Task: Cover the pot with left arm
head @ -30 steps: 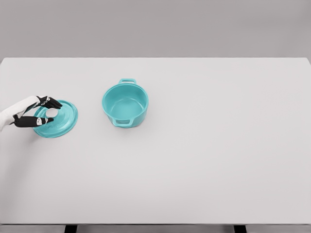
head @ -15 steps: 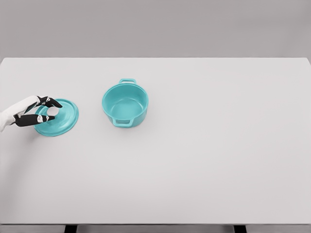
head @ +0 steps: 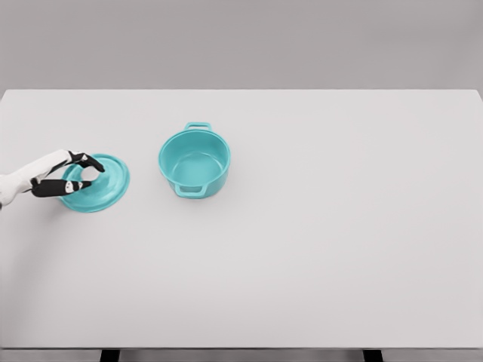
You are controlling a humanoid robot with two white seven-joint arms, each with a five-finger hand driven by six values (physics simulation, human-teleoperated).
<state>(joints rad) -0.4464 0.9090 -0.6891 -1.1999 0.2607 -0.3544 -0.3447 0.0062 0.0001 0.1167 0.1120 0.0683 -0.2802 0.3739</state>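
Pot: teal, two-handled, stood upright and uncovered on the white worktop, left of centre; one handle pointed toward the far edge, the other toward the near edge; interior looked bare.
Lid: teal, round, well left of the pot and clear of it; lay near the worktop's left edge, slightly tilted, right rim lowest; whether that rim touched the surface could not be told.
Left hand: entered from the left edge, white forearm, black fingers.
Fingers: curled together over the lid's left-centre part, pinching at the pale knob; thumb below, other fingers above.
Contact: fingertips met at the knob; palm stayed off the lid's rim.
Right arm: out of the head view.
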